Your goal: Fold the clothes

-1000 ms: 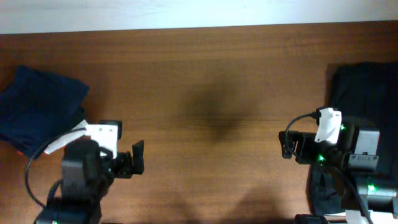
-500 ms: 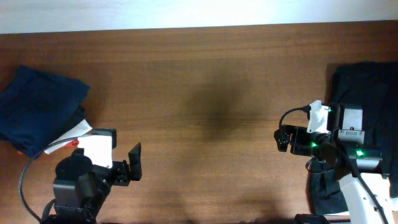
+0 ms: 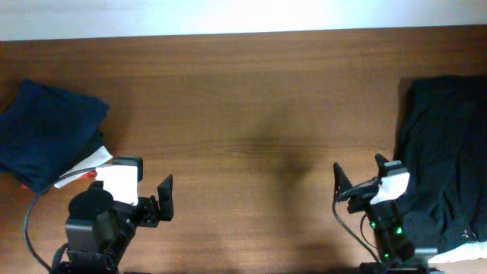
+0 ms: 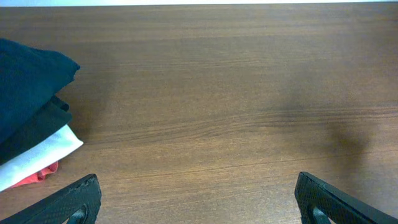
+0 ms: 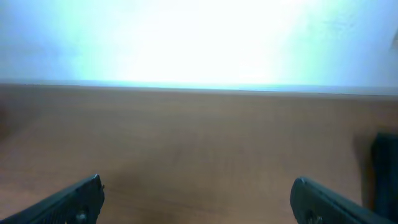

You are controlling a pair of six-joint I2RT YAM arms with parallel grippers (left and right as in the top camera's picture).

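On the table lie one folded stack and two loose garments.

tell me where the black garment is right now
In the overhead view the black garment lies spread along the table's right edge, just right of the right gripper.

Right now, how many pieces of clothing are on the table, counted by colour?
Navy garment: 1
Black: 2, a black layer in the left stack and a loose black heap at right
White garments: 2
Red garment: 1
Total: 6 visible
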